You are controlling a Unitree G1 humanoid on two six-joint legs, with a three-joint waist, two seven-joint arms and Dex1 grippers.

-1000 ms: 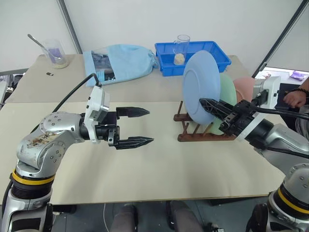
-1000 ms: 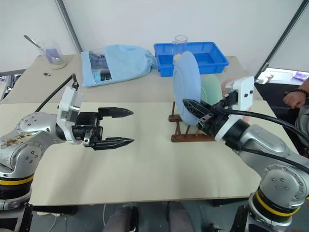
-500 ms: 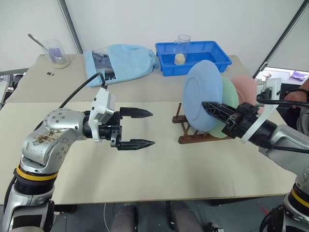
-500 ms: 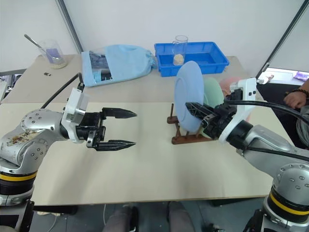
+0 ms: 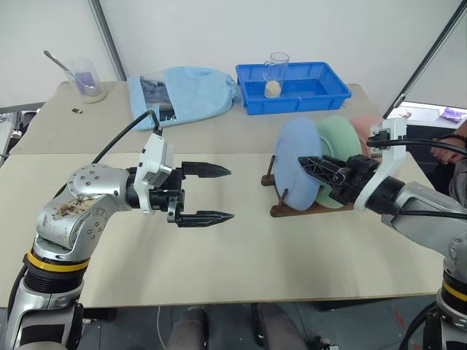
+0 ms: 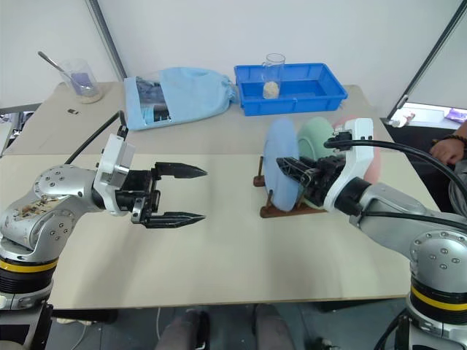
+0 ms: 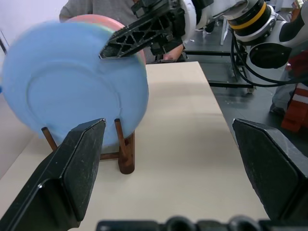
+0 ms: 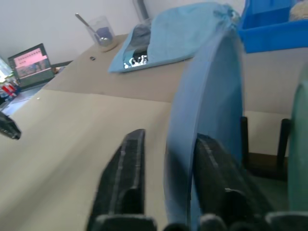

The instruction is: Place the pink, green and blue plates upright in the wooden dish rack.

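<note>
Matte plastic blue plate (image 5: 295, 164), dark wooden rack (image 5: 292, 208), glossy plastic tray (image 5: 292, 86), soft cloth bag (image 5: 186, 95).

Two beige tables (image 5: 219, 270) pushed together – white wall (image 5: 190, 29) behind, maybe tent fabric, with dark slanted poles (image 5: 106, 36).

We see two arms of silver-grey metal with rounded joint shells dotted with small screws, each carrying a yellow band edged in black near the bottom. The left arm's shell is marked with brownish scuffs, perhaps rust or grime. A white boxy block sits at each wrist, with a black cable looping away from it. The left tool (image 5: 216, 193) ends in two long black tapered fingers; the right tool (image 5: 309, 163) has matching black ribbed fingers.
</note>
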